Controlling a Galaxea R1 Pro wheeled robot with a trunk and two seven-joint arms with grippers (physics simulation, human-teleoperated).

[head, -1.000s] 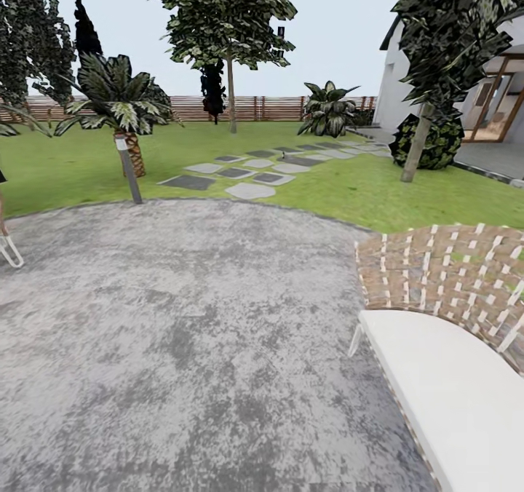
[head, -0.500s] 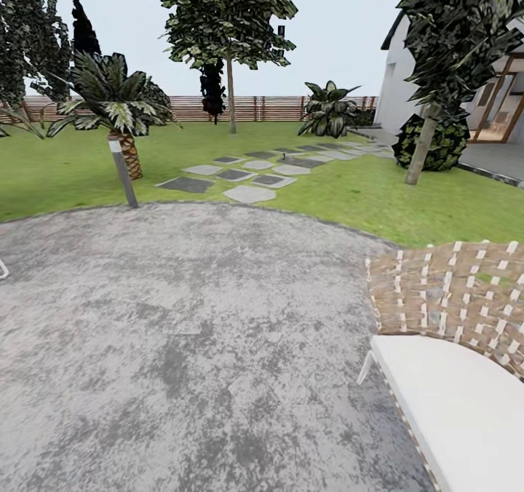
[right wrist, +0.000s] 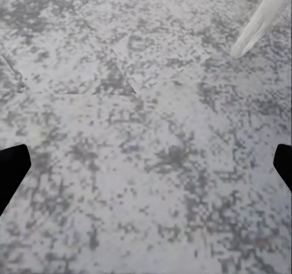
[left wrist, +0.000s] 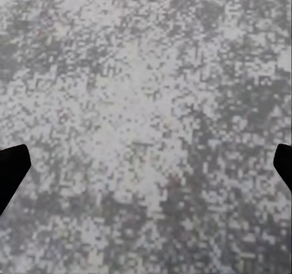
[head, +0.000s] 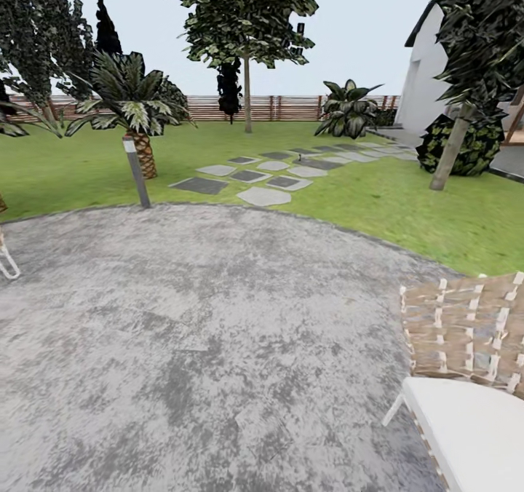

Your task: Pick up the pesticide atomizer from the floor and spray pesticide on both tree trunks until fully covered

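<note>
Mottled grey stone paving [head: 204, 332] beneath both wide-spread, empty grippers: left gripper [left wrist: 146, 164], right gripper [right wrist: 146, 164]; grey-brown-trunked tree [head: 247, 92] across the lawn; no legible writing.

View swung left (camera moved).

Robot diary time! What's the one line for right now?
place: grey paving | ahead: lawn, several trees | left gripper: open, empty | right gripper: open, empty

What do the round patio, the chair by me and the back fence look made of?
Patio: mottled grey stone or concrete, matte. Chair: woven brown-and-white strap back, probably webbing or wicker, with a smooth white seat cushion. Fence: brown horizontal slats, apparently wood.
</note>
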